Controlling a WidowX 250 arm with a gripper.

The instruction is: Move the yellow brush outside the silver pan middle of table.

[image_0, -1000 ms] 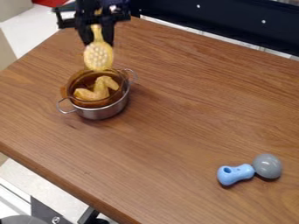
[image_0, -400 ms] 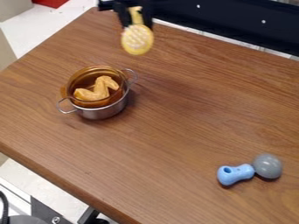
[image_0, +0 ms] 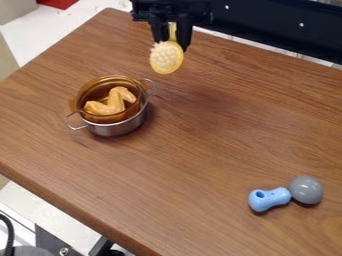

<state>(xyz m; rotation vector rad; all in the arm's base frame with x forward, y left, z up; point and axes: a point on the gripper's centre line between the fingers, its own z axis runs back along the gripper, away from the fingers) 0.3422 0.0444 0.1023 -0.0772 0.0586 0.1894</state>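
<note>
Clasping a yellow oval-headed brush (image_0: 167, 58) in a black two-finger gripper (image_0: 172, 44) above the far side of a brown wooden table (image_0: 220, 135), right of a silver metal pan (image_0: 119, 129).

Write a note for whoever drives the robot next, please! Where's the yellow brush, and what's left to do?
End effector: closed on the yellow brush, holding it up, bristly head hanging down.
Silver pan: on the table, with an amber bowl in it.
Done: brush is outside the pan.
Left: set it down mid-table and let go.
</note>
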